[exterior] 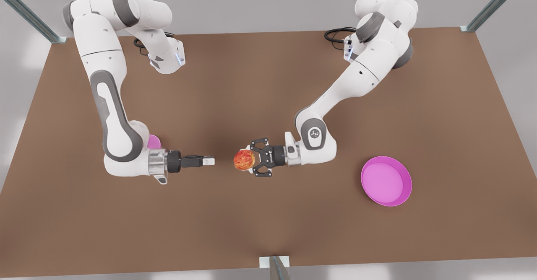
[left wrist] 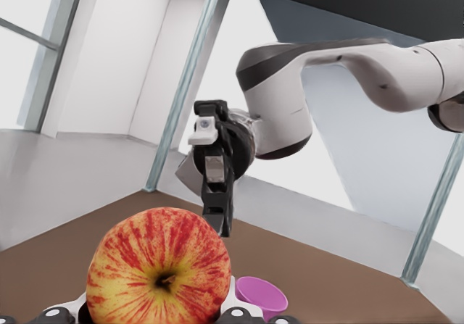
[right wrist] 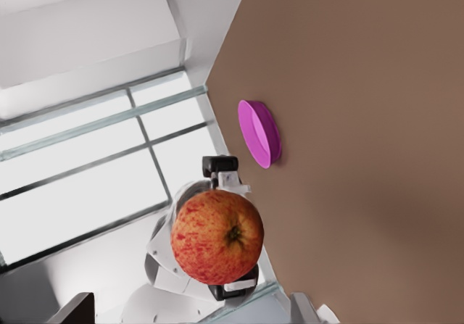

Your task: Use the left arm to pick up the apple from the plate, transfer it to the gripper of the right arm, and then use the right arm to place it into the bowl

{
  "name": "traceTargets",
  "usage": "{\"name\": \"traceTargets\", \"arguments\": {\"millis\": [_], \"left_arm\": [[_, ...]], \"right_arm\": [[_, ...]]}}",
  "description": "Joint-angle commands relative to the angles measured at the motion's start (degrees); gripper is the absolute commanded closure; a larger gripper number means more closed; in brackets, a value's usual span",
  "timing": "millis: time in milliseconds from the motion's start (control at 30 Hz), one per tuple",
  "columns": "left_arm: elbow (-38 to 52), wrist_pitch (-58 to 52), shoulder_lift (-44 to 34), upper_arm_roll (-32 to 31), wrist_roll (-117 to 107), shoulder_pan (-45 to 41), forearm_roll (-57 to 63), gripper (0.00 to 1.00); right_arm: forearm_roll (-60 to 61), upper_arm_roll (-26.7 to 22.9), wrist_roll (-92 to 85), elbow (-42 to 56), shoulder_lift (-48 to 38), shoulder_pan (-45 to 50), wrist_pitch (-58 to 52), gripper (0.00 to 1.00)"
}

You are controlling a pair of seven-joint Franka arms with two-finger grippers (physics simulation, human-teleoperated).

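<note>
1. Small deep magenta-pink bowl [exterior: 154,141]: on the brown tabletop [exterior: 268,221] at the front view's left, mostly hidden behind the arm's wrist. In the left wrist view it sits on the table below and beyond the red-and-yellow apple.
2. Right gripper [exterior: 209,161]: on the front view's left arm, level over the table, pointed toward the front view's right at the apple. A clear gap separates the tip from the fruit, no contact. Seen edge-on from above, so the 2 fingers overlap. In the right wrist view the finger ends sit far apart at the frame corners, so the claw reads as spread.
3. Small round red apple with yellow-orange streaks [exterior: 244,159]: mid-table, lifted off the surface, between bowl and plate and well apart from both. Stem end faces the right gripper.
4. Left gripper [exterior: 247,159]: on the front view's right arm, horizontal, facing the right gripper. The 2 black fingers [exterior: 256,145] are pinching the apple from either side.
5. Wide shallow magenta-pink plate [exterior: 406,175]: flat on the table at the front view's right, near the left arm's wrist but not touching it.
</note>
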Motion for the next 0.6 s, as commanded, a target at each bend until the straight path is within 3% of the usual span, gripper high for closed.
{"name": "traceTargets", "arguments": {"millis": [0,467,567], "left_arm": [[0.0,0.3,-0.1,0.0,24.3,-0.2,-0.6,0.28],[0.4,0.7,0.6,-0.1,24.2,-0.6,-1.0,0.28],[0.4,0.7,0.6,-0.1,24.2,-0.6,-1.0,0.28]], "right_arm": [[6.0,0.0,-29.5,2.2,1.8,0.6,1.4,0.0],[9.0,-0.6,-28.8,4.9,3.4,3.7,2.8,0.0],[6.2,-0.6,-31.6,0.9,2.8,3.1,2.2,0.0]]}}
